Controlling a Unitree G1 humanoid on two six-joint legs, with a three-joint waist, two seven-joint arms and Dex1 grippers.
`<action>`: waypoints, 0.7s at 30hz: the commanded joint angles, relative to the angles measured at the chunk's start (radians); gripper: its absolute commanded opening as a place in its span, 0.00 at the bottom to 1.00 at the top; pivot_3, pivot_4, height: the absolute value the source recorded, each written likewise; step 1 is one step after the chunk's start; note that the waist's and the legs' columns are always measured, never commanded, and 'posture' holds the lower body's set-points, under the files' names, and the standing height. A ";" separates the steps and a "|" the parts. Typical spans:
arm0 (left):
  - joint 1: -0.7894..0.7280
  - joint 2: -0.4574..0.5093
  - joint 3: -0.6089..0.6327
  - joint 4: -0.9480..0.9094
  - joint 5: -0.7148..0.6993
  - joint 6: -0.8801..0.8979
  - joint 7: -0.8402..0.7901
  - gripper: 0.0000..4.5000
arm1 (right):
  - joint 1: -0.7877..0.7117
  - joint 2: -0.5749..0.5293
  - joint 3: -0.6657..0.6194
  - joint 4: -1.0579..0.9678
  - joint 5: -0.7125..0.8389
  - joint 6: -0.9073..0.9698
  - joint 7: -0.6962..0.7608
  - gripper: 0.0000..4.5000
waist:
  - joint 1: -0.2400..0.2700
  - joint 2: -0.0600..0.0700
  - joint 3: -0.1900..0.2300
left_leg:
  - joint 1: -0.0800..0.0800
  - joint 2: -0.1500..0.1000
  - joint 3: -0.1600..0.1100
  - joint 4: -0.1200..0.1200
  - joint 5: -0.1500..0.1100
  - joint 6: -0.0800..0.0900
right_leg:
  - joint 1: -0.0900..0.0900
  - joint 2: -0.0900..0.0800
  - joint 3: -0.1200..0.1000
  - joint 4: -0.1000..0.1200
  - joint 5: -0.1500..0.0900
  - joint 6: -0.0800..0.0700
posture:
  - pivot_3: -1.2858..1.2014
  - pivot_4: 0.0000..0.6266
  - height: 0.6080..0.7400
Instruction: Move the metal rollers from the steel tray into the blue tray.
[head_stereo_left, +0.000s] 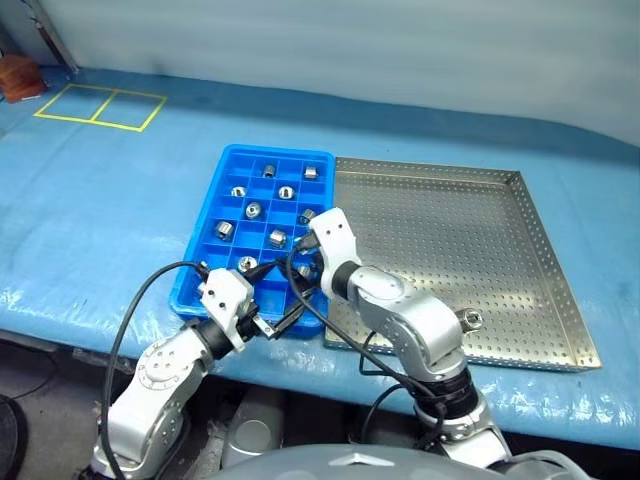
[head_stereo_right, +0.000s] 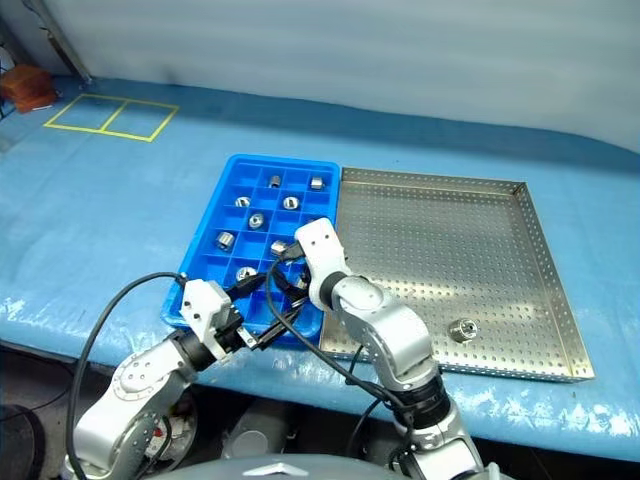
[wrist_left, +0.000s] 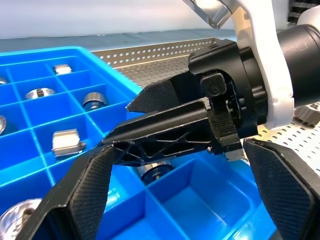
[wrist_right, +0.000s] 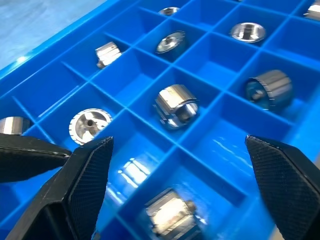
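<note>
Lighting and picture quality: bright, even, cool light from above.

Head views sharp across the bench; soft, short shadows under the arms. Diffuse sheen on the blue table cover; mild glare on the steel tray. Wrist views: specular highlights on the metal rollers and on the glossy walls of the blue tray; nearest roller smeared by blur; close black fingers soft at the edges.
</note>
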 joint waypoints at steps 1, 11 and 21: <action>-0.047 -0.003 -0.028 0.015 -0.023 0.003 -0.040 1.00 | 0.008 -0.029 -0.106 -0.153 0.008 0.030 -0.015 0.99 | -0.012 0.000 0.000 | -0.002 0.000 0.000 0.000 0.000 0.000 | 0.000 0.000 0.000 0.000 0.001 0.000 | 0.61 0.24 1.00; -0.180 -0.017 -0.103 0.117 -0.038 0.005 -0.138 1.00 | 0.104 -0.077 -0.301 -0.392 -0.014 0.278 -0.093 0.99 | -0.108 0.000 0.000 | -0.006 -0.005 0.000 0.000 0.000 0.000 | -0.002 0.005 0.001 0.005 0.001 0.000 | 0.55 0.24 1.00; -0.210 -0.031 -0.140 0.153 -0.038 0.005 -0.181 1.00 | 0.234 -0.083 -0.389 -0.471 -0.046 0.366 -0.118 0.99 | -0.170 0.000 0.000 | 0.008 -0.002 0.001 0.006 0.000 0.000 | 0.008 0.004 0.006 0.012 -0.001 -0.001 | 0.52 0.24 1.00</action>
